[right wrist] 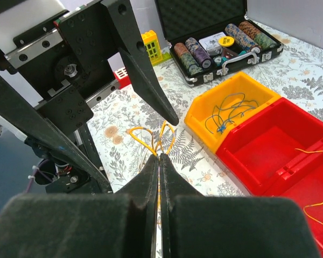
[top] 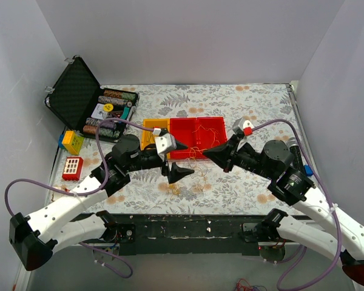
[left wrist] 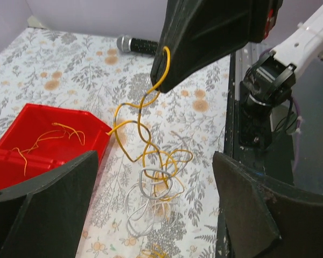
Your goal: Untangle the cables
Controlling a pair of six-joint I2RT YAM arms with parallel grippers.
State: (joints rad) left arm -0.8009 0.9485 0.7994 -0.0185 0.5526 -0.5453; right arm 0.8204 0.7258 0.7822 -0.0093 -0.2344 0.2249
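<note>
A tangle of yellow and white cables [left wrist: 156, 183] hangs over the floral cloth just in front of the red bin [left wrist: 21, 161]. My right gripper [right wrist: 160, 156] is shut on a yellow cable [right wrist: 151, 141] and holds its end lifted above the tangle. It shows as the black wedge [left wrist: 204, 37] at the top of the left wrist view, with the yellow cable [left wrist: 145, 105] hanging from it. My left gripper [left wrist: 155, 156] is open and empty, its fingers either side of the tangle and above it. From above, the two grippers [top: 183, 159] [top: 209, 154] face each other.
The red bin [top: 197, 136] holds loose yellow cables and the yellow bin [right wrist: 231, 105] holds blue ones. An open poker-chip case [top: 94, 103] stands at the back left. Toy blocks [top: 71, 142] sit on the left. A microphone [left wrist: 137, 44] lies on the right.
</note>
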